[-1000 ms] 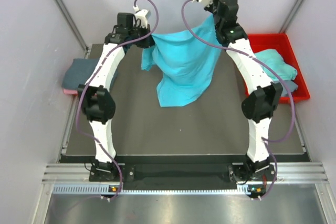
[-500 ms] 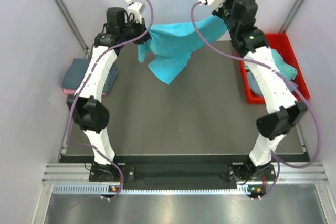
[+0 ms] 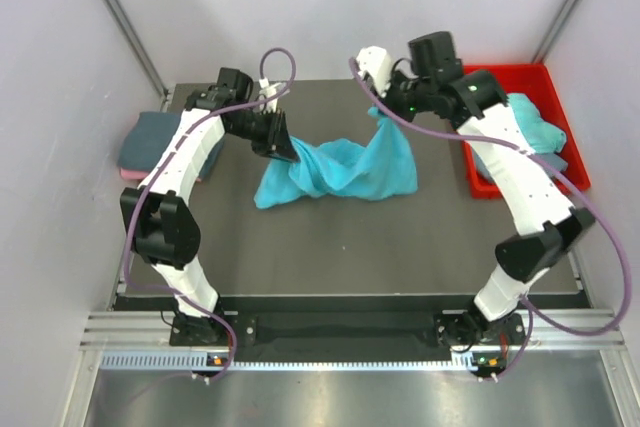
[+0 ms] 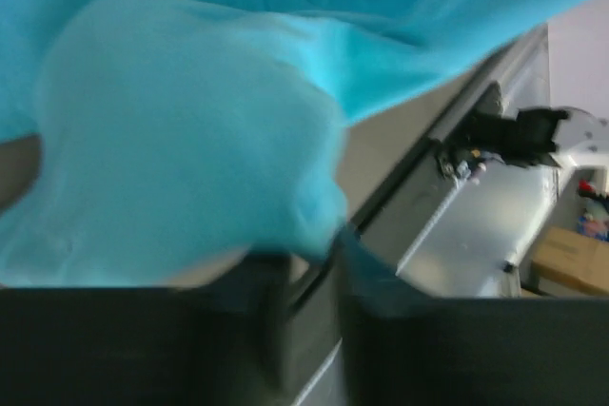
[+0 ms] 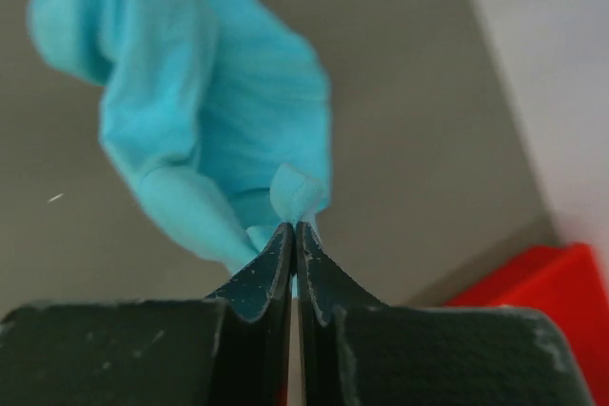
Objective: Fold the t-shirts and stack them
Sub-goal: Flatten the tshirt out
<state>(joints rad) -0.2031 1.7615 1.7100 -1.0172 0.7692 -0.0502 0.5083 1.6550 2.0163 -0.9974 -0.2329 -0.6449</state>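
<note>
- turquoise t-shirt (image 3: 340, 172): plain bright turquoise all over, no print or stripe, paler where the light falls on its folds.
- surface (image 3: 350, 247): even, matt dark grey.
- bin (image 3: 530, 72): solid bright red.
- teal t-shirt (image 3: 545, 132): plain teal, a shade duller than the turquoise one.
- slate blue-grey t-shirt (image 3: 148, 139): plain slate blue-grey, no pattern.
- pink cloth (image 3: 130, 175): a thin strip of plain light pink.
- left arm (image 3: 185, 152) and right arm (image 3: 520, 172): white shells with black joints.
- cables (image 3: 280, 57): dusky purple.
- right gripper (image 5: 293, 227): jaws near black, flecked with small pale specks.
- walls (image 3: 60, 147): pale grey with a lilac tint.
</note>
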